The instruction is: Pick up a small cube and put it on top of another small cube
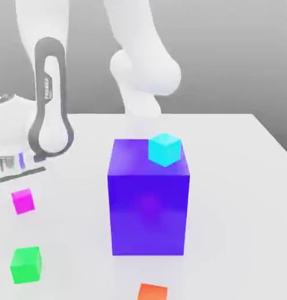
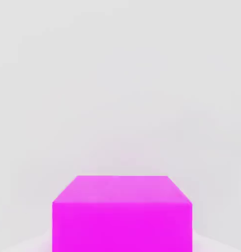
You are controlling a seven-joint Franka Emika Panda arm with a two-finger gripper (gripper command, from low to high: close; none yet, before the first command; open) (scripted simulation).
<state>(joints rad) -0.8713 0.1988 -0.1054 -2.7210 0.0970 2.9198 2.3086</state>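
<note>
The hand (image 1: 6,163) is seen low over the bench (image 1: 239,176); its grip cannot be told. Just below it lies the magenta cube (image 1: 23,201), the green cube (image 1: 26,264) beyond, the cyan cube (image 1: 164,149) well apart, atop the blue block (image 1: 149,205).

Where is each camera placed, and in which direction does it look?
Exterior view: off the arm, looking down across the white table at the big blue block carrying the cyan cube; the white arm shows.
Hand view: on the hand, facing the magenta cube closely.
Shared: the magenta cube and the table.
</note>
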